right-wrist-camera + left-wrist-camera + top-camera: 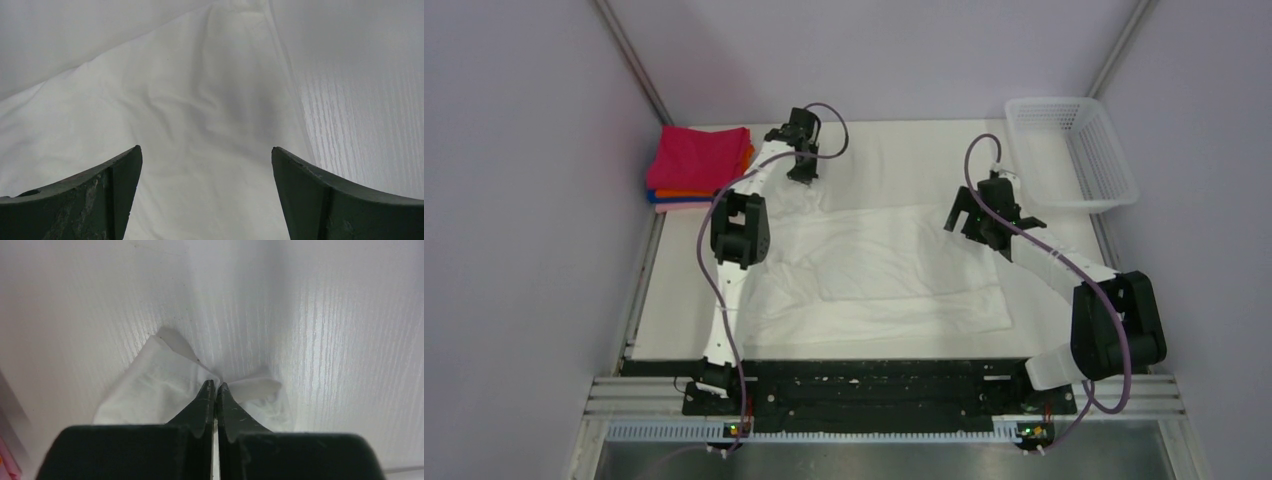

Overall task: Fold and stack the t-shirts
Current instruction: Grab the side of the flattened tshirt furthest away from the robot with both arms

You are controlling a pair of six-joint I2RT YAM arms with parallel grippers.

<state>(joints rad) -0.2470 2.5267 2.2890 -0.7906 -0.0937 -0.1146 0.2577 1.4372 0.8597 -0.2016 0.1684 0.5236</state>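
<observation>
Left end effector (216, 386) clenched on white t-shirt (150, 390) near folded stack (699, 165); right end effector (205, 148) released, basket (1104, 165) beyond.

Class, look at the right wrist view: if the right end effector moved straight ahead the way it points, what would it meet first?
The white t-shirt, probably near one edge; the open right end effector points straight at it. How far off the cloth lies is unclear.

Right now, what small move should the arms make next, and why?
Probably lower the right gripper onto the white shirt and close it. The left gripper is shut on a bunched bit of the shirt, while the right one hangs open over the cloth, gripping nothing; folding likely needs both holds.
</observation>
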